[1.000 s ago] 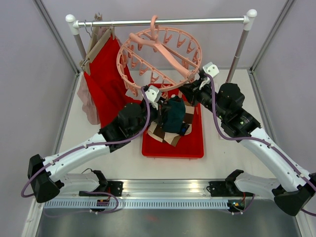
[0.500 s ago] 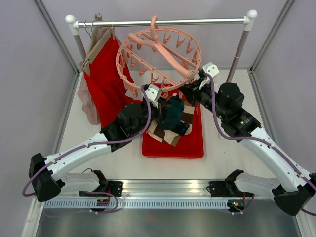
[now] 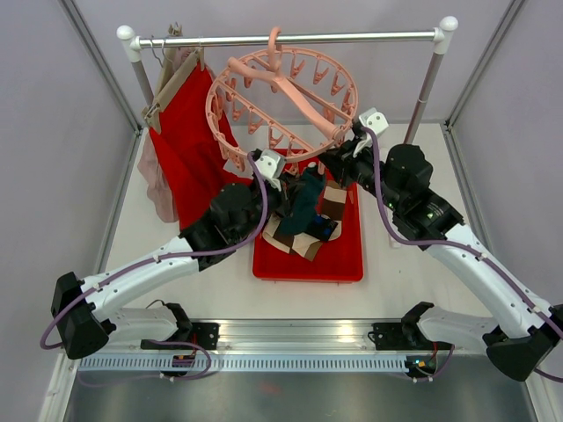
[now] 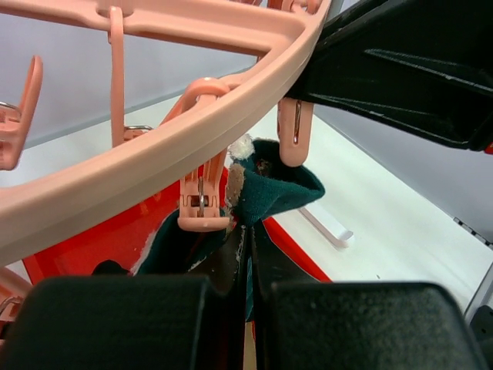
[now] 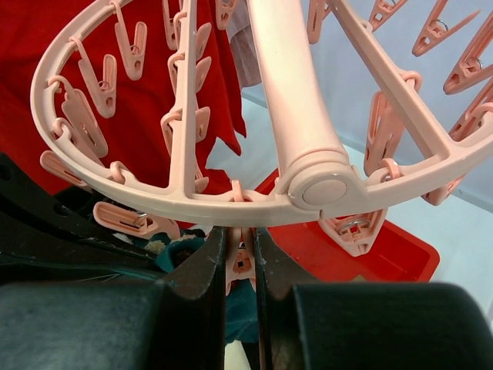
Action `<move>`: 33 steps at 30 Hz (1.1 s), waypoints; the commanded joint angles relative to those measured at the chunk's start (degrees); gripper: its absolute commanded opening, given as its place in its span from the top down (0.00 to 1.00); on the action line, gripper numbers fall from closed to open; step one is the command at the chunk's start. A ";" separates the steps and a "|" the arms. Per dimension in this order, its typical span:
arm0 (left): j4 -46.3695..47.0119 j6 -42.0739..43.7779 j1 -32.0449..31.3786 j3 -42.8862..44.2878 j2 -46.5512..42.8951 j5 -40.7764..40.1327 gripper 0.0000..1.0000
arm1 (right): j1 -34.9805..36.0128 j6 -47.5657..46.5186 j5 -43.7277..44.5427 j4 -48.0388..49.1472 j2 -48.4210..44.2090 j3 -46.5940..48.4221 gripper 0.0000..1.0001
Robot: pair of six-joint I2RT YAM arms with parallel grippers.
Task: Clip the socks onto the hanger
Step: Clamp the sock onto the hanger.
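Fingers of left gripper [image 4: 247, 258] together, clamped on dark teal sock [image 4: 277, 189], lifted above red tray [image 3: 345, 264] to just under near rim of pink hanger [image 3: 283, 92]. Sock top right beside two dangling pegs (contact unclear). Right gripper [image 5: 241, 254] narrowed onto one peg [image 5: 242, 260] beneath the ring. Hanger hooked on rail [image 3: 352, 37], tilted. Remaining socks [image 3: 303, 246] heaped in tray's middle.

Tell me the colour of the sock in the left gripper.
The sock is dark teal; the left wrist view shows it best.
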 commanded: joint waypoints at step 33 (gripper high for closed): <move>7.21 -1.18 -1.13 -0.70 -0.03 3.09 0.98 | 0.16 4.56 3.91 -1.49 1.97 4.05 1.00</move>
